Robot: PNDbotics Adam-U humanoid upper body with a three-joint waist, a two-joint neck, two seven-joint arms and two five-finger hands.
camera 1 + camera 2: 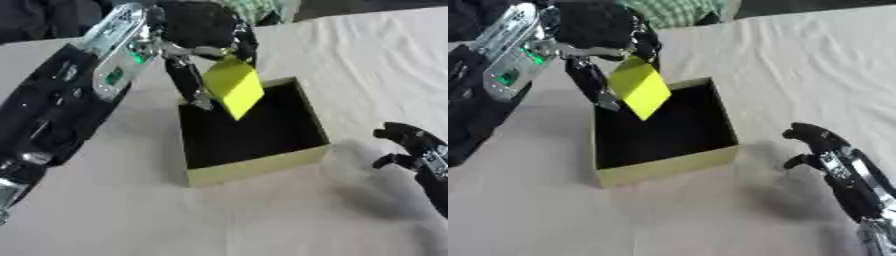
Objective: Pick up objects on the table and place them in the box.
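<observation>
A yellow block [234,87] hangs tilted above the far left part of the box [262,164], an open olive-yellow box with a dark inside. My left hand [199,30] reaches in from the upper left and is shut on the block's top, fingers [187,82] curled down beside it. My right hand [820,145] hovers over the cloth to the right of the box, fingers curled, holding nothing.
A white wrinkled cloth [367,55] covers the table. My left arm [61,100] crosses the left side of the view. A checked green cloth [680,11] shows at the far edge behind the hand.
</observation>
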